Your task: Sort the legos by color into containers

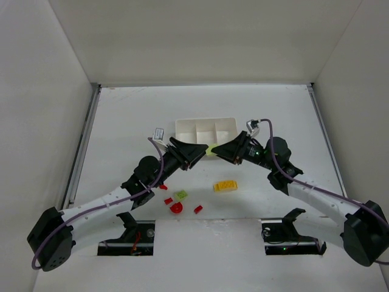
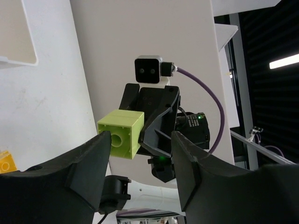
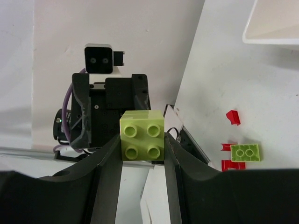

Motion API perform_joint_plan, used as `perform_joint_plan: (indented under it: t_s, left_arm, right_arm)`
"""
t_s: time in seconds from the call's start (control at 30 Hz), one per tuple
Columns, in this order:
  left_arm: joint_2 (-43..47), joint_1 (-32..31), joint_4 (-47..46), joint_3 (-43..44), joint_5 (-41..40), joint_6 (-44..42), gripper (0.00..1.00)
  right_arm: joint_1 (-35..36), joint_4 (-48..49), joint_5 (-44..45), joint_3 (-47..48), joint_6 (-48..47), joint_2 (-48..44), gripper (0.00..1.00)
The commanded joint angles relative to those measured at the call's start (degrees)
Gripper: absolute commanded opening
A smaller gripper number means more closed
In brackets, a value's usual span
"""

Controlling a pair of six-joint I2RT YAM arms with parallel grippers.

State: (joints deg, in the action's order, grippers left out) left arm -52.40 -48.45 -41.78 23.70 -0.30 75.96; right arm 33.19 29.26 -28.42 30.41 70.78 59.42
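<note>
My right gripper (image 1: pixel 215 151) is shut on a light-green studded cube brick (image 1: pixel 210 149) and holds it in the air just in front of the white three-compartment tray (image 1: pixel 205 120). In the right wrist view the brick (image 3: pixel 142 135) sits clamped between the fingertips, studs facing the camera. My left gripper (image 1: pixel 203 151) faces it, open; in the left wrist view the brick (image 2: pixel 120 134) shows its hollow underside by the left fingertip (image 2: pixel 100 144). A yellow brick (image 1: pixel 225 186), a flat light-green piece (image 1: pixel 180 195) and red bits (image 1: pixel 177 208) lie on the table.
More red bits lie on the table: one (image 1: pixel 198 209) to the right of the half-round, one (image 1: pixel 168 200) left of the green piece, one (image 1: pixel 163 187) farther back. White walls enclose the table on three sides. Both arm bases stand at the near edge.
</note>
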Motion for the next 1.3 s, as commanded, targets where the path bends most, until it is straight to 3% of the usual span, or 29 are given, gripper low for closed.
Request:
perform_joint_plan:
  t_s: [0.0,0.13,0.4,0.7,0.97,1.27]
  left_arm:
    - [-1.2,-0.6,-1.1,2.5,-0.2,1.3,0.50]
    - [-0.7,0.1,-2.2,1.8,0.2,0.8,0.48]
    - [-0.9,2.2,-0.6,2.7,3.1,-1.5,0.55]
    - [1.3,3.5,4.6,3.1,3.6,-3.2,0.58]
    - [0.0,2.3,-4.4,2.1,5.2,-1.4,0.62]
    - [-1.8,1.7,-4.1,2.8,6.7,-1.7,0.56]
  right_arm:
    - [1.0,7.6,0.0,1.5,2.7,1.6,0.32]
    - [1.0,12.0,-1.2,0.7,6.6,2.8,0.32]
    - [0.3,12.5,-1.4,0.4,7.4,2.3,0.31]
    - [-1.9,6.1,0.1,1.2,3.7,-1.8,0.32]
    - [0.2,10.5,1.1,-0.1,5.9,1.2,0.32]
    - [2.0,13.4,-0.8,1.1,8.1,4.7,0.32]
